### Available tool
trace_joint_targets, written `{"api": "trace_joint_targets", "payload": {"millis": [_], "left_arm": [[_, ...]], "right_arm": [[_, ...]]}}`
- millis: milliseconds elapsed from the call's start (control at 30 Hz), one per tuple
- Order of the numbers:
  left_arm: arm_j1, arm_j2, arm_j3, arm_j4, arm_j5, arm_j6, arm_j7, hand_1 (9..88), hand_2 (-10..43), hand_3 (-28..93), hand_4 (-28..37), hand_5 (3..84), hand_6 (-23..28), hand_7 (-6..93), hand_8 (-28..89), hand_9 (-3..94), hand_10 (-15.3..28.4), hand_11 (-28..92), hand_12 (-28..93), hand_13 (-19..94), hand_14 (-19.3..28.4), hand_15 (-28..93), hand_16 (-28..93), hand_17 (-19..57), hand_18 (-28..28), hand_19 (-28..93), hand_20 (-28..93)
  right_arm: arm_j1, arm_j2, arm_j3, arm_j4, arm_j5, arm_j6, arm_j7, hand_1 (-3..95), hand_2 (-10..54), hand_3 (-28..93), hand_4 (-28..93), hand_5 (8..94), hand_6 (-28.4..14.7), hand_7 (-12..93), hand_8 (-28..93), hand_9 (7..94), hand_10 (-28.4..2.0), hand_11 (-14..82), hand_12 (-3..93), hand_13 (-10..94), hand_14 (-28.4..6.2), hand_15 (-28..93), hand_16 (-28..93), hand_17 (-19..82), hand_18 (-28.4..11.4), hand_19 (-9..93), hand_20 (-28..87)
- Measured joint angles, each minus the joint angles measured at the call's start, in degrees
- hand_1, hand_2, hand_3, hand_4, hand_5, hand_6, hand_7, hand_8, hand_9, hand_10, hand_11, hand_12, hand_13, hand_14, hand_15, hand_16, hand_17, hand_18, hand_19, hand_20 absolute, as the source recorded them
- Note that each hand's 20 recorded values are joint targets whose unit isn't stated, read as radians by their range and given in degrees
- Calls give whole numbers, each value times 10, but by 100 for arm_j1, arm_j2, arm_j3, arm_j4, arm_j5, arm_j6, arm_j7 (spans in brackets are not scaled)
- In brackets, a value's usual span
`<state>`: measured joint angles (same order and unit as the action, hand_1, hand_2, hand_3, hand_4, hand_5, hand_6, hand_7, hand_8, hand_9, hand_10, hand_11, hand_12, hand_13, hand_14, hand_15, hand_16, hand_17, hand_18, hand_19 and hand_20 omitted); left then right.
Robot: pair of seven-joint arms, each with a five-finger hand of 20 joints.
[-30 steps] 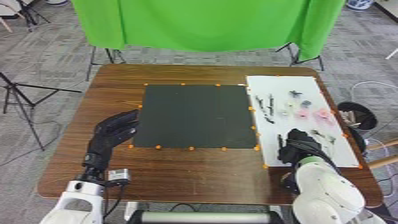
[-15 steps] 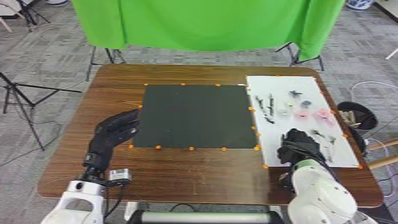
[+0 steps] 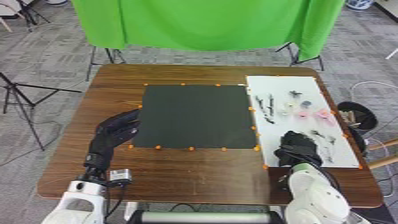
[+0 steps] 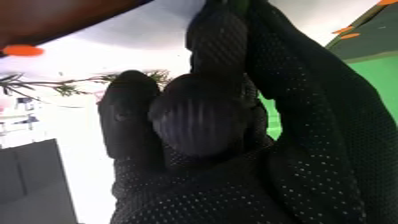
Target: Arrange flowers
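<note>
Two pink flowers (image 3: 303,114) lie mid-right on your flat white board (image 3: 266,82). Your gloved left hand (image 3: 115,129), left, is relaxed; you can't tell whether your right hand (image 3: 298,147), lower right, grips. Smooth green cloth (image 3: 204,25) hangs at top.

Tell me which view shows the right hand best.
The right wrist view: the right hand is so close that its glove's dotted texture shows. The head view has it small, at the white board's near end.
</note>
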<state>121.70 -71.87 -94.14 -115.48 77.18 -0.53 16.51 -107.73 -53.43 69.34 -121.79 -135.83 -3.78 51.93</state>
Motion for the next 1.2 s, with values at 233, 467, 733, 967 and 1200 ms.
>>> {"api": "trace_joint_targets", "payload": {"millis": [233, 467, 733, 967, 1200], "left_arm": [[-2, -1, 0, 0, -2, -4, -6, 401, -95, 618, -131, 460, 10, 168, -68, 365, 107, 224, 176, 347, 161, 238, 16, 121, 172, 263, 218], [-2, -3, 1, 0, -9, -7, -7, 399, -95, 619, -130, 460, 11, 167, -67, 365, 108, 225, 175, 347, 162, 238, 16, 119, 171, 263, 219], [-6, 2, 6, 1, -19, -7, -7, 398, -95, 619, -131, 460, 11, 166, -67, 365, 108, 227, 175, 347, 162, 239, 16, 118, 170, 264, 220], [-25, 15, 10, 6, -34, -6, -9, 397, -95, 618, -130, 460, 12, 168, -67, 365, 108, 227, 175, 347, 162, 242, 15, 117, 170, 264, 219], [-20, 122, -6, 13, -113, 4, -22, 397, -95, 616, -130, 461, 12, 169, -67, 366, 108, 230, 175, 347, 162, 243, 15, 117, 170, 265, 219]], "right_arm": [[-85, 31, 125, -28, 226, 163, -100, 553, -95, 628, 226, 645, -55, 541, 200, 875, -134, 381, 397, 937, -14, 612, 261, 704, -70, 932, 466], [-260, 96, 311, -171, 521, 226, -179, 556, -95, 625, 228, 651, -59, 535, 200, 878, -135, 376, 400, 937, -15, 613, 259, 707, -70, 932, 462], [-483, 208, 407, -448, 538, 321, -283, 561, -95, 621, 235, 652, -60, 534, 201, 880, -135, 371, 402, 937, -15, 616, 254, 709, -71, 932, 461], [-355, 231, 481, -713, 628, 508, -363, 565, -95, 616, 240, 655, -63, 531, 201, 882, -136, 370, 401, 937, -14, 619, 251, 712, -68, 932, 458], [320, 242, 93, -629, 1407, 922, -403, 570, -95, 611, 246, 658, -68, 528, 199, 885, -138, 366, 397, 937, -16, 619, 246, 716, -66, 932, 448]]}}
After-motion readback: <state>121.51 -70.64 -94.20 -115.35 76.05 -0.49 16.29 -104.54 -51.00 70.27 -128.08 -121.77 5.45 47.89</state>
